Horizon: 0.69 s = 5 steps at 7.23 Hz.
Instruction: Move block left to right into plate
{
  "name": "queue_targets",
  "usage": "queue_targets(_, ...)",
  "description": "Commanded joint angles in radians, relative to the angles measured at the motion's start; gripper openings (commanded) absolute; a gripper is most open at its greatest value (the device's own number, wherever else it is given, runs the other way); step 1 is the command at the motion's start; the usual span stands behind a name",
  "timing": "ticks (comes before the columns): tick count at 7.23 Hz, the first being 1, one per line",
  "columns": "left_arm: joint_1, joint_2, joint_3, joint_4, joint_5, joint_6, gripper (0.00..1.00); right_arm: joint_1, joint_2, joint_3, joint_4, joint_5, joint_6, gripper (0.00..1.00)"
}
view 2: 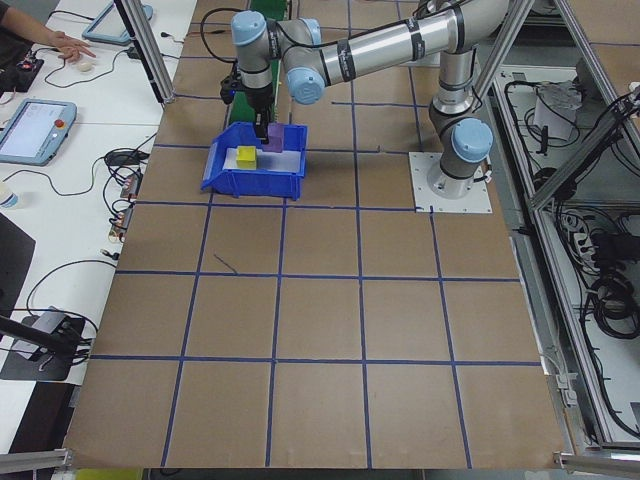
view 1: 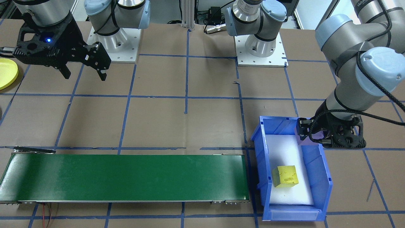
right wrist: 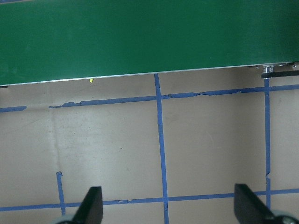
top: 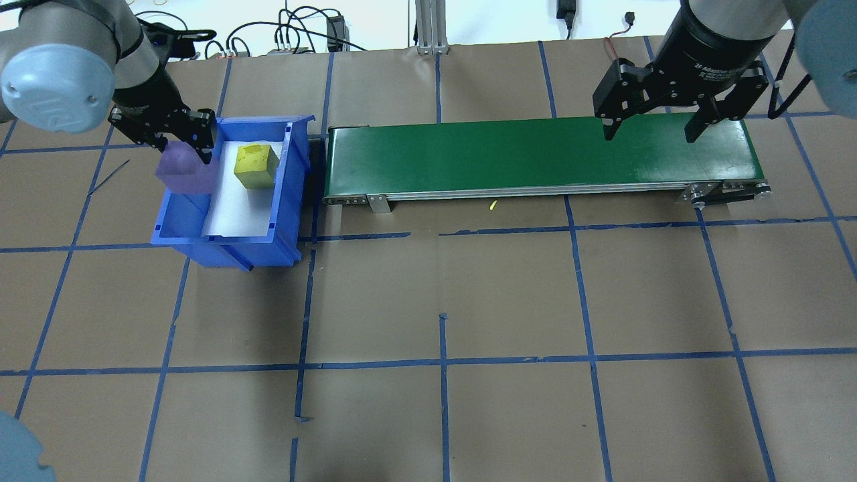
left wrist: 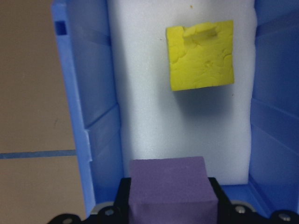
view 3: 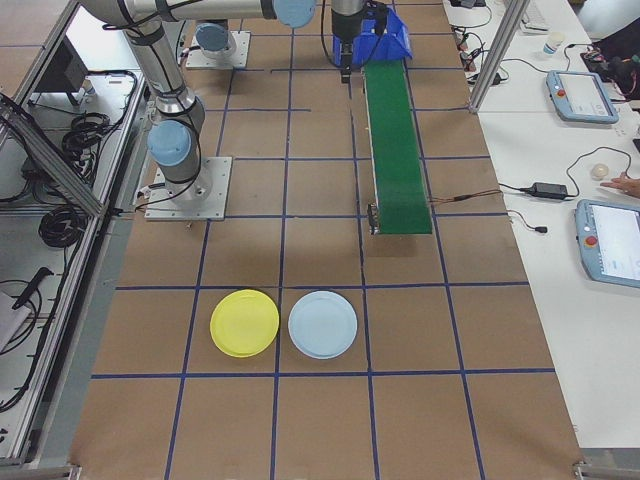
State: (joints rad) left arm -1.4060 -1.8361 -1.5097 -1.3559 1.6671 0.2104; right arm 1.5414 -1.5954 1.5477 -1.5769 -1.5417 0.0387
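Over the blue bin, at its edge farthest from the green conveyor belt, my left hand pinches a purple block. A yellow block lies on the bin's white lining. My right hand hangs spread over the tabletop beside the belt's middle. The yellow plate sits on the tabletop well beyond the belt's end farthest from the bin, beside a pale blue plate.
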Motion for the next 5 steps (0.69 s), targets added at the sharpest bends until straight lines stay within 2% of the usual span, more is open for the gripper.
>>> queue_targets(1,-0.098,-0.015,0.058,-0.009,-0.015,-0.191,0.34,0.0,0.0,0.0,0.002,0.0,0.001,1.0)
queue_targets(3,-0.2,-0.06,0.059,0.033,-0.024,-0.273,0.34,0.0,0.0,0.0,0.002,0.0,0.0,1.0)
queue_targets(4,-0.247,-0.121,0.057,0.135,-0.055,-0.298,0.34,0.0,0.0,0.0,0.002,0.0,0.0,1.0)
queue_targets(5,-0.292,-0.182,0.062,0.185,-0.058,-0.34,0.36,0.0,0.0,0.0,0.002,0.0,0.0,1.0)
